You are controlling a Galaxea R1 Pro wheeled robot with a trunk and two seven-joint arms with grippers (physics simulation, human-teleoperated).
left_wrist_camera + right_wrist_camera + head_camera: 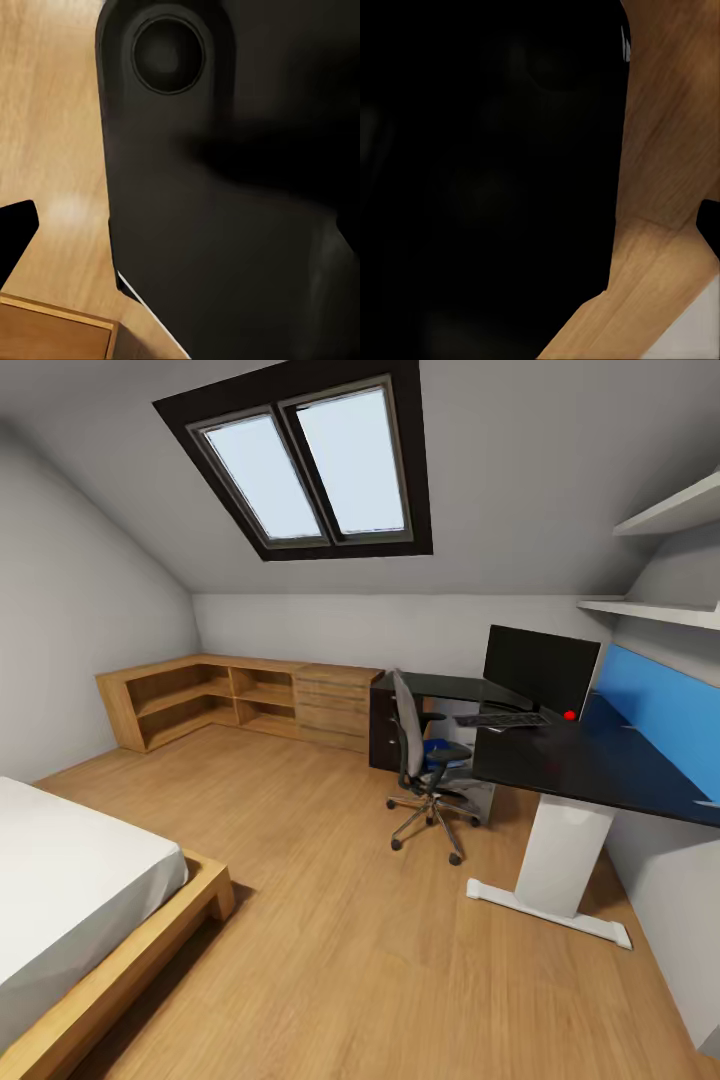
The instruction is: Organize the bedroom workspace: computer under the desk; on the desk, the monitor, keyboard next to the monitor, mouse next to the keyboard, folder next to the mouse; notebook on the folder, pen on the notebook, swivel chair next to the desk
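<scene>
The black desk stands along the right wall on a white pedestal leg. On it the black monitor faces the room, with the flat keyboard lying in front of it. The grey swivel chair is pulled up to the desk's inner corner, and the blue folder lies on its seat. A light grey box, seemingly the computer, sits under the desk behind the chair. Mouse, notebook and pen are too small to make out. Both wrist views look past dark robot bodywork onto wood floor.
A bed with a wooden frame fills the near left. Low wooden shelving lines the far wall. A blue panel backs the desk, with wall shelves above. Open wood floor lies between bed and desk.
</scene>
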